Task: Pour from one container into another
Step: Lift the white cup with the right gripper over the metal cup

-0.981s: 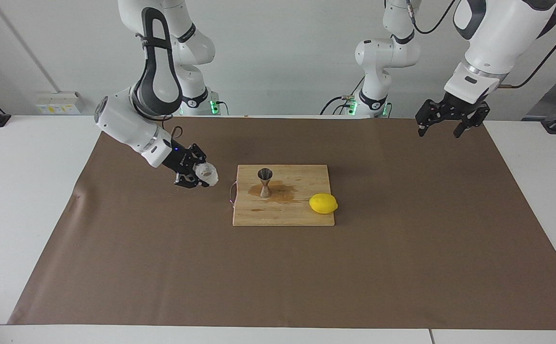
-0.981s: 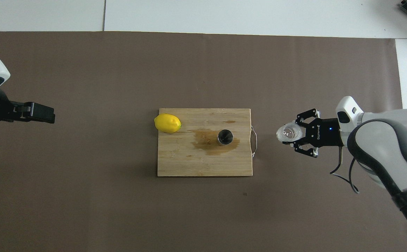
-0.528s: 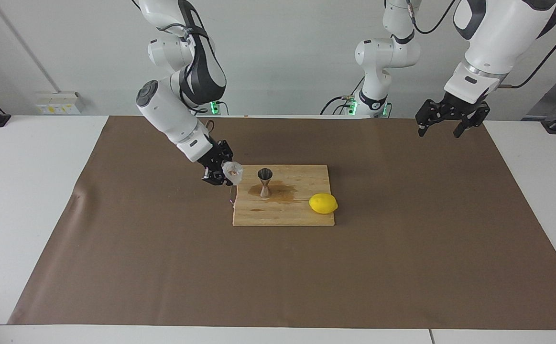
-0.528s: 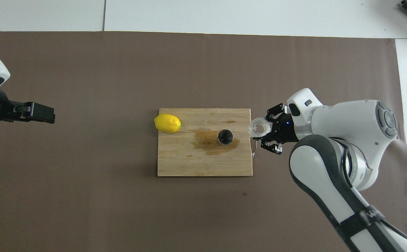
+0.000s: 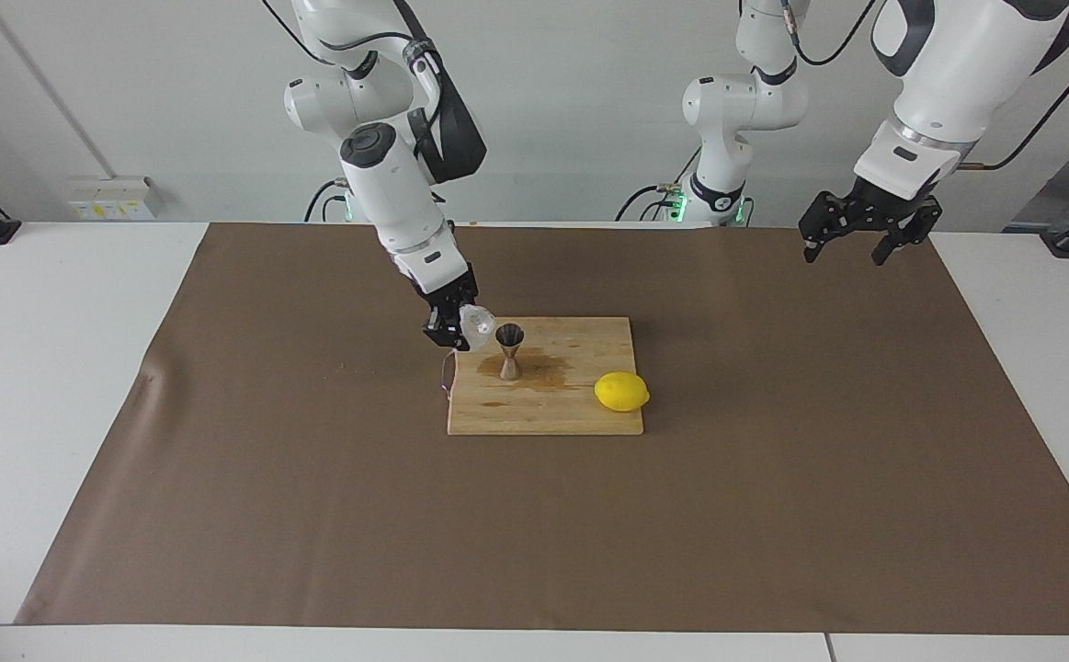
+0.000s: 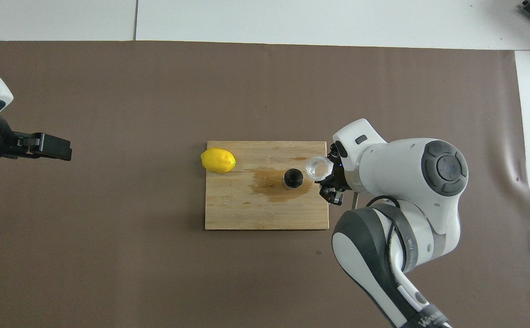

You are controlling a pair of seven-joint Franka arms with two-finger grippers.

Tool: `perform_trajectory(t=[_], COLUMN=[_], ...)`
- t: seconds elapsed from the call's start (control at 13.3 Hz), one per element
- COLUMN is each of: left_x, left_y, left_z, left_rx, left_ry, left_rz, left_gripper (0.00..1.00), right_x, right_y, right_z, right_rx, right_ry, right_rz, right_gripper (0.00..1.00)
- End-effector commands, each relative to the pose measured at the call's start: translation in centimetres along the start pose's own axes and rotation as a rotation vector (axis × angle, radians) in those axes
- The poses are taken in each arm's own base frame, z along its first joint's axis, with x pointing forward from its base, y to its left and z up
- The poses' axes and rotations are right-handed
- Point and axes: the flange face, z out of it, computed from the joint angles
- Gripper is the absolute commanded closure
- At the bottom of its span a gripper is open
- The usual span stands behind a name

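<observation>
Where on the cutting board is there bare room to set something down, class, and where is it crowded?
Free: the board's strip farthest from the robots, bordered by the stain and lemon. Also free is the edge nearest the robots, above the lemon. Crowded: the right arm's end, where the right pincer holds the cup beside the jigger.

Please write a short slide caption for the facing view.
Right gripper holds glass cup beside steel jigger on cutting board; left gripper waits.

Robotics lab: two bench-mounted arms [image 5: 387, 184], white table [image 5: 56, 368], brown paper mat [image 5: 313, 515]
</observation>
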Motion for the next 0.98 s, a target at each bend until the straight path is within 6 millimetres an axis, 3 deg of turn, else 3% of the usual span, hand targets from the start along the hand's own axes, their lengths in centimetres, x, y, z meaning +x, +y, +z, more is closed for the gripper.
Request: perform_trajectory(t=[0.0,0.38,0.6,0.91], left_x=[-0.4,-0.4,-0.4,-0.4], left_y=[-0.3,-0.3,-0.3,-0.3], left_z=[-0.1,-0.1,-0.1,-0.1], left_rx=[0.006,0.006,0.006,0.006], left_ry=[0.011,0.011,0.011,0.011], left_rz=[0.001,0.001,0.001,0.001], left_gripper=[0.00,0.00,0.00,0.00], right_x=[1.1,3.8,3.8,6.2], right_y=[0.3,-1.3,-1.2,-3.5], right_z=[-0.7,-1.0,-0.8,0.3], right_rx=[-0.082,-0.167,-0.212,-0.270], right_ry=[-0.075,-0.167,-0.227,-0.308], right_rz=[-0.023,-0.157,-0.227,-0.396], right_gripper=[1.00,1.00,1.00,1.00])
